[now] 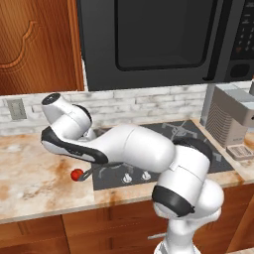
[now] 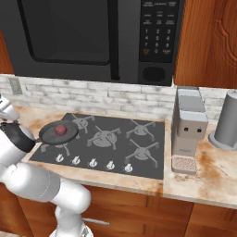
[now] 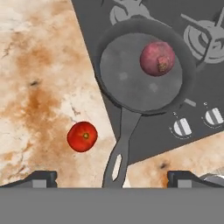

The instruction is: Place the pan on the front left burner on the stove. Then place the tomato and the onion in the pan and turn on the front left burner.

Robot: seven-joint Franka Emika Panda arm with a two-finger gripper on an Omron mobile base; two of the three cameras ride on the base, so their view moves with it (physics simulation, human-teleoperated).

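The dark pan [image 3: 140, 72] sits on the stove [image 3: 201, 83] over the front left burner [image 2: 65, 149], whose grate is mostly covered by it. The purple-maroon onion [image 3: 157, 58] lies inside the pan [image 2: 58, 133], toward one side. The red tomato [image 3: 82, 136] rests on the marble counter beside the pan's handle [image 3: 120, 148], apart from it; it also shows by the stove's left edge [image 1: 77, 174]. My gripper [image 3: 111, 178] hangs above the handle and the tomato, open, with nothing between its fingers.
A row of silvery knobs [image 2: 92, 163] runs along the stove's front. A microwave [image 2: 92, 37] hangs overhead. A coffee machine [image 2: 189, 129] and a grey canister [image 2: 227, 120] stand right of the stove. My arm spans the stove's left half [image 1: 134, 149].
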